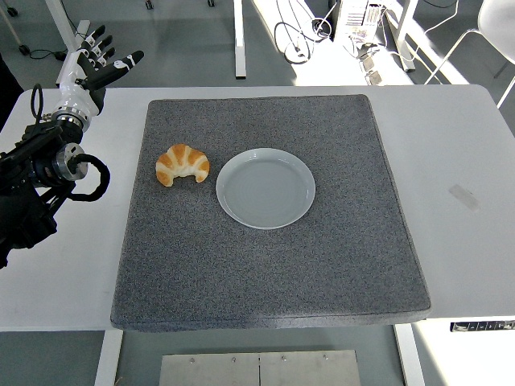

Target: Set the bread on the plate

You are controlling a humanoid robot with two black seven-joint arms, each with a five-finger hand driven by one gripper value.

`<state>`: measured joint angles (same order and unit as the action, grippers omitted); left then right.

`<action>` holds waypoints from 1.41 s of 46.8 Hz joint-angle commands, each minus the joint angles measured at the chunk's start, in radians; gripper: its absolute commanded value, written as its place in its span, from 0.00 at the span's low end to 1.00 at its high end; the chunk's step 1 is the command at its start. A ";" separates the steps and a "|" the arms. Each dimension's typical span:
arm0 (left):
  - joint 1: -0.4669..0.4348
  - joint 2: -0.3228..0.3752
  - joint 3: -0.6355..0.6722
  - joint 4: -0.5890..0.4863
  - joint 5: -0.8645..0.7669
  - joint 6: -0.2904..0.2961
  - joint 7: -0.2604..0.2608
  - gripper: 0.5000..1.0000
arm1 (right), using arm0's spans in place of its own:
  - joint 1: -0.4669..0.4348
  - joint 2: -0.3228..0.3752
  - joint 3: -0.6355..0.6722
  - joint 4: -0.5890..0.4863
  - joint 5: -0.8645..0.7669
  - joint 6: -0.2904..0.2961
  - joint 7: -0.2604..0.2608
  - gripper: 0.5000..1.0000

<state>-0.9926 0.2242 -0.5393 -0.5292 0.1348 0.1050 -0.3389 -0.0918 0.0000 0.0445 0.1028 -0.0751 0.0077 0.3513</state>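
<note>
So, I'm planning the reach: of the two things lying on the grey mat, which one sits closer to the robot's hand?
The croissant. It lies on the mat's left side, toward the left hand, while the empty plate sits to its right, nearer the mat's middle.

grey floor (185,40) beyond the white table (451,145), sunlit patch with cables (302,36), white desk legs (239,39)

Bread beside the plate, left hand raised

The bread (183,165) lay just left of the empty plate (265,188); the left hand (87,68) hovered open.
</note>
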 commanded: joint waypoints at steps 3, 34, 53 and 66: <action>-0.044 0.040 0.096 -0.008 0.038 0.001 0.038 0.79 | 0.000 0.000 0.000 0.000 0.000 0.000 0.000 1.00; -0.222 0.397 0.490 -0.545 0.511 0.016 0.153 0.80 | 0.000 0.000 0.000 0.000 0.000 0.000 0.000 1.00; -0.227 0.385 0.553 -0.571 0.739 0.041 0.300 0.80 | 0.000 0.000 0.000 0.000 0.000 0.000 0.000 1.00; -0.227 0.386 0.578 -0.630 0.787 0.045 0.374 0.80 | 0.000 0.000 0.000 0.000 0.000 0.000 0.000 1.00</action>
<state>-1.2198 0.6131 0.0323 -1.1482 0.9125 0.1504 0.0170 -0.0921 0.0000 0.0445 0.1028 -0.0752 0.0077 0.3512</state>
